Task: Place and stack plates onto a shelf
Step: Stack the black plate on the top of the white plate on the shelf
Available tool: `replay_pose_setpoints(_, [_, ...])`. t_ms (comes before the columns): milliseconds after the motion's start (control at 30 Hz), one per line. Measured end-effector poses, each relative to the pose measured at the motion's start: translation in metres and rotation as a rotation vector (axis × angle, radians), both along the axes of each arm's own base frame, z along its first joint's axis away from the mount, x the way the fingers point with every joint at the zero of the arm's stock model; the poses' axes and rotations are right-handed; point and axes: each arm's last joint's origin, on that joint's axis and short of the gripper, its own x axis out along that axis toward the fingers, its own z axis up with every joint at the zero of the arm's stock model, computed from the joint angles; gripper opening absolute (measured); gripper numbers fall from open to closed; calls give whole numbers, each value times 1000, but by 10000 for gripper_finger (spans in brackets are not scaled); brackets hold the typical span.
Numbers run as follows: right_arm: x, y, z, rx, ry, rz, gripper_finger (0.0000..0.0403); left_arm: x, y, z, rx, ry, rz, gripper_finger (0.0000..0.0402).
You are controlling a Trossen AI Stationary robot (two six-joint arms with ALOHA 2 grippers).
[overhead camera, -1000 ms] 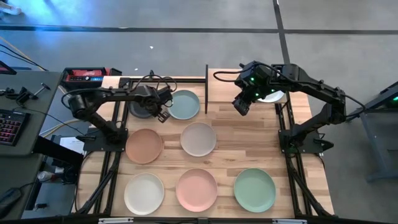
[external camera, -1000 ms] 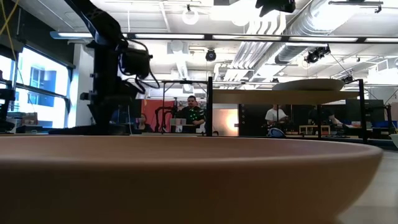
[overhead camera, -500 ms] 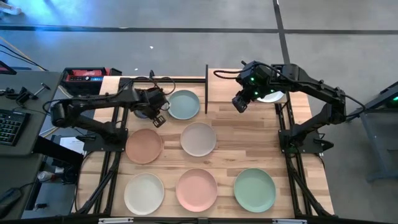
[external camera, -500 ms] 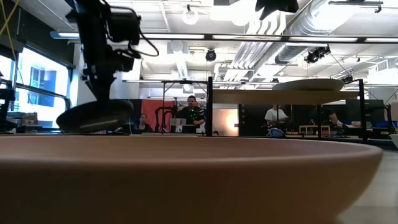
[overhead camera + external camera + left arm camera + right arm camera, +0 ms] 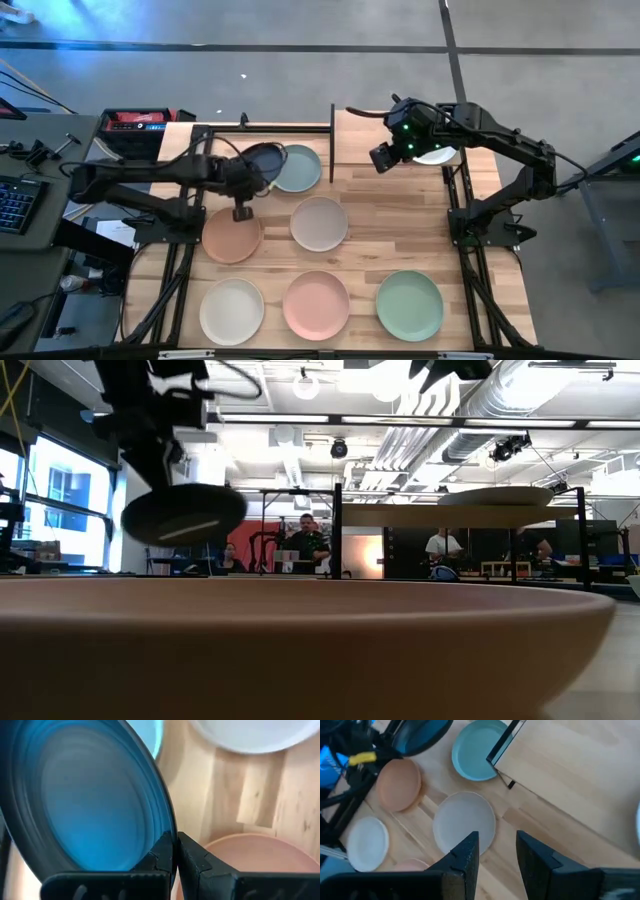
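The black plate (image 5: 262, 160) hangs tilted above the table's far left, with my left gripper (image 5: 249, 180) shut on it. In the high view it overlaps the light blue plate (image 5: 300, 168); the low view shows it in the air (image 5: 185, 515). The shelf (image 5: 395, 125) stands at the far middle on thin black posts and bears a pale white plate (image 5: 438, 155). My right gripper (image 5: 384, 157) hovers open over the shelf's left end, with nothing between its fingers (image 5: 468, 851). My left gripper pinches the black plate's rim (image 5: 169, 827) between its two fingers, one on the hollow face and one on the underside. The fingers (image 5: 192, 860) slant down at the rim's near side. The plate is lifted clear and steeply tilted.
Flat on the slatted table lie a terracotta plate (image 5: 232, 235), a beige-grey plate (image 5: 319, 223), a cream plate (image 5: 231, 310), a pink plate (image 5: 316, 303) and a mint green plate (image 5: 409, 304). A black post (image 5: 332, 140) stands at the shelf's left edge.
My left gripper has risen and rolled its wrist, lifting the black plate off the table. The plate has tipped from flat to steeply tilted and swung toward the light blue plate. My right gripper has rolled in place above the shelf, still open.
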Motion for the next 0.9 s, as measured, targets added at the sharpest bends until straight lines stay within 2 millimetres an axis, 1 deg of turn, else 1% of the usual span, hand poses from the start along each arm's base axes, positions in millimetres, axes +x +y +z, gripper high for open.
replay_pose_setpoints(133, [1,6,0,34,-9,-14,108,7,-17,15,81,-22,-160,1])
replay_pose_setpoints(300, [4,19,0,66,-23,-20,108,14,-36,38,156,-72,-326,1])
replay_pose_setpoints(500, [7,37,1,73,-41,-46,108,21,-58,59,274,-97,-531,1])
replay_pose_setpoints(633, [8,48,1,69,-51,-75,108,28,-73,65,360,-66,-674,1])
replay_pose_setpoints(733, [9,56,2,62,-60,-94,108,38,-83,65,438,-25,-759,1])
replay_pose_setpoints(900, [17,66,-4,51,-47,-107,108,58,-97,60,550,42,-817,1])
